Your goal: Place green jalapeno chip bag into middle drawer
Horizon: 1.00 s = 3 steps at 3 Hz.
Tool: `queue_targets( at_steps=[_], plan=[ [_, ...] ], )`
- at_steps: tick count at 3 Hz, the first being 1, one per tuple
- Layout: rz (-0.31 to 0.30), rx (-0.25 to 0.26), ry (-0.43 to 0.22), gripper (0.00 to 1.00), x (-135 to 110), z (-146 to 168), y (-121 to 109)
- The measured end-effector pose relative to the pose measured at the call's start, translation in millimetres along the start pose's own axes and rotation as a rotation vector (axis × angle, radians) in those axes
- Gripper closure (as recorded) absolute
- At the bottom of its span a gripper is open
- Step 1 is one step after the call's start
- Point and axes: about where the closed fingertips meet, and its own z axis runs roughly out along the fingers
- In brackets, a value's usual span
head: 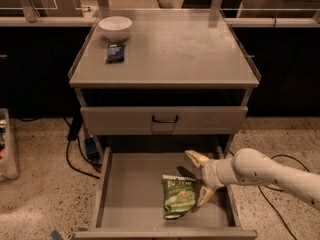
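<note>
Single camera, high and in front of the cabinet, looking down

It faces the cabinet (190, 54) head-on from fairly near, so the whole top and the pulled-out middle drawer (130, 194) fill the centre. The floor (40, 199) shows on either side of the cabinet, and what looks like a dark counter runs behind it. The arm (280, 174) enters from the cabinet's right as seen, and its gripper (201, 178) hangs spread wide over the drawer.

The only print in view stands on the green jalapeno chip bag (178, 196), which lies flat on the floor of the middle drawer (130, 194). A pale word crosses its top, perhaps "Kettle"; the smaller lines below cannot be read. The gripper (201, 177), jaws spread, sits just beside the bag's right edge and bears no marking.
</note>
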Motion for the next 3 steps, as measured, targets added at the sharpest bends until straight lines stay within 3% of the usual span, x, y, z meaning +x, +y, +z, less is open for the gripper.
queue_targets(
  at_steps=[1, 2, 3],
  plan=[
    [0.002, 0.063, 0.084, 0.00, -4.2, -51.3, -7.6],
    [0.043, 0.140, 0.203, 0.00, -4.3, -113.1, 2.2],
    [0.038, 0.159, 0.240, 0.00, -7.0, -133.1, 1.4]
  ],
)
